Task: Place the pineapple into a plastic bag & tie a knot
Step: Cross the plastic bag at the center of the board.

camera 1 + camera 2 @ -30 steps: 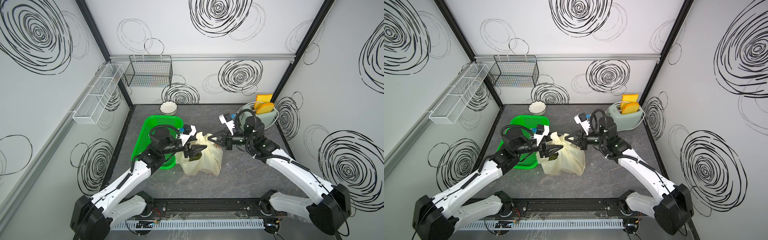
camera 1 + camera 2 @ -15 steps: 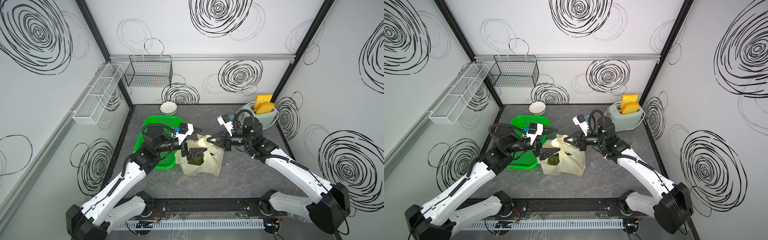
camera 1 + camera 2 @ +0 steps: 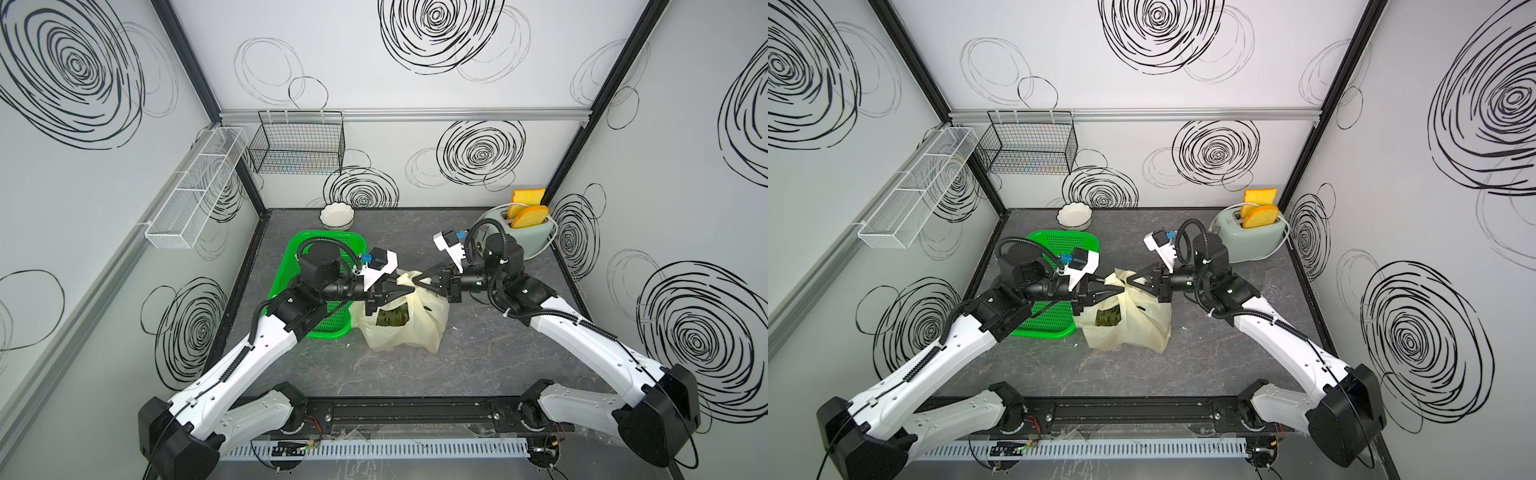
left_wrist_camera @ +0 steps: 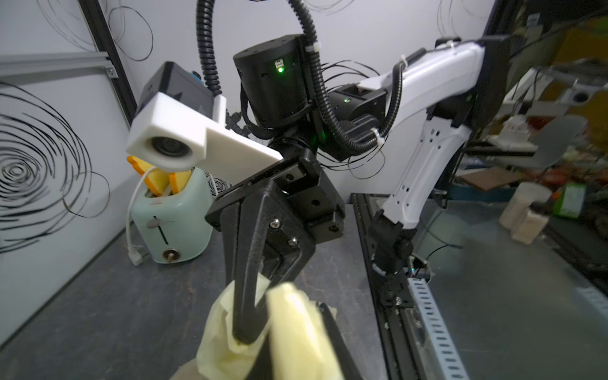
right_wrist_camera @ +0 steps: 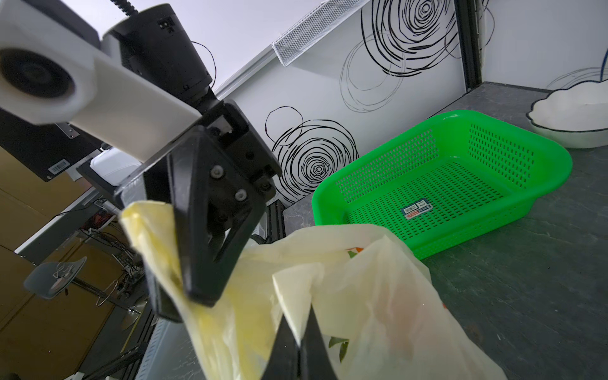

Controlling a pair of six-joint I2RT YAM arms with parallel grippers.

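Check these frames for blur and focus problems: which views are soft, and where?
In both top views, even light, faint shadows, sharp on the bag. Left wrist view: the bag near the lens is blurred, the toaster fairly crisp. Right wrist view: green basket sharp, white camera block soft.

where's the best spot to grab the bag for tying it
Grip the bag by its two handles at the top, one per pincer, each coming in level from its own side. They stand above the bulging body and pinch flat; the left pincer and right pincer hold them so.
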